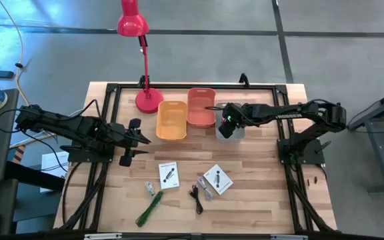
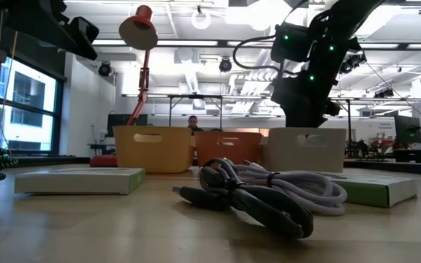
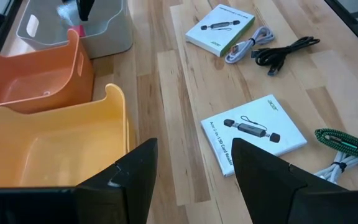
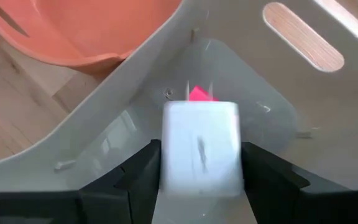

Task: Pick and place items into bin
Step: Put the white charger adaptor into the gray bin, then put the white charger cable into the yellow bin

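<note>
Small items lie scattered on the pale wooden table [image 1: 259, 200], on its side away from the bins: two flat white boxes with black print [image 1: 169, 175] [image 1: 217, 179], well apart from each other, a green braided cable [image 1: 149, 208], a coiled black cable [image 1: 197, 197] and a small bundled white cable. The white cable is seen just beside the upper end of the green cable. The black cable is placed between the two boxes, and a pale cable [image 3: 248, 45] lies touching it.

Three plastic bins are lined up at the table's far side: a yellow bin [image 1: 172, 120], an orange bin [image 1: 201, 107] and a pale grey bin [image 4: 135, 124], each just beside the next. A red desk lamp [image 1: 133, 20] is stood near the yellow bin.

The right gripper [image 1: 227, 127] is held over the grey bin. A white cube [image 4: 201, 146] is seen directly in front of it, above the bin's floor. Whether the cube is clasped or has been let go cannot be told. A pink cube [image 4: 199, 94] lies on the bin's floor, partly hidden behind the white one.

The left gripper [image 3: 194, 149] is held above the table near the yellow bin, its fingers part open with nothing between them.

In the low view a person is partly seen in the room behind the bins.
</note>
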### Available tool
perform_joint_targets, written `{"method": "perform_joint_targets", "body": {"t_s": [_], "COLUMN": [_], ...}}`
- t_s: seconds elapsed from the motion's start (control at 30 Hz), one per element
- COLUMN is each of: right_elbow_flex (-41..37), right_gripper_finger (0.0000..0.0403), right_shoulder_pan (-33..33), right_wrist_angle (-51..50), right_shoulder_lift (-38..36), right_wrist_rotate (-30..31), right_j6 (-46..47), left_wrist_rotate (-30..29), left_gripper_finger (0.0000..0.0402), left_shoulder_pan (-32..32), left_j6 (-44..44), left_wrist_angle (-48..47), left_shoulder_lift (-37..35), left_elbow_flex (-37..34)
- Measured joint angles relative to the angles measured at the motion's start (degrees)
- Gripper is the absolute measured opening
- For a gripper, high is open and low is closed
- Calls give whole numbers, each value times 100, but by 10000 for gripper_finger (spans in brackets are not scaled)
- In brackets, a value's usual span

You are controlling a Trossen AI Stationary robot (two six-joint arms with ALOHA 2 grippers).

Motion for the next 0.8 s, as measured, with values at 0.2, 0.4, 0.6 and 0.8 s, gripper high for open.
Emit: {"method": "perform_joint_targets", "body": {"t_s": [0.2, 0.4, 0.6, 0.8], "right_elbow_flex": [0, 0, 0, 0], "right_gripper_finger": [198, 198, 199, 199], "right_shoulder_pan": [0, 20, 270, 650], "right_wrist_angle": [1, -6, 6, 7], "right_shoulder_lift": [0, -26, -331, -987], "right_wrist_rotate": [-41, -181, -318, -312], "right_j6": [2, 2, -164, -403], "left_wrist_rotate": [0, 0, 95, 494], "left_gripper_finger": [193, 193, 193, 193], "left_shoulder_pan": [0, 0, 2, 2], "left_j6": [0, -2, -44, -106], "left_wrist_angle": [7, 20, 22, 24], "left_shoulder_lift": [0, 0, 0, -1], "left_elbow_flex": [0, 0, 0, 0]}}
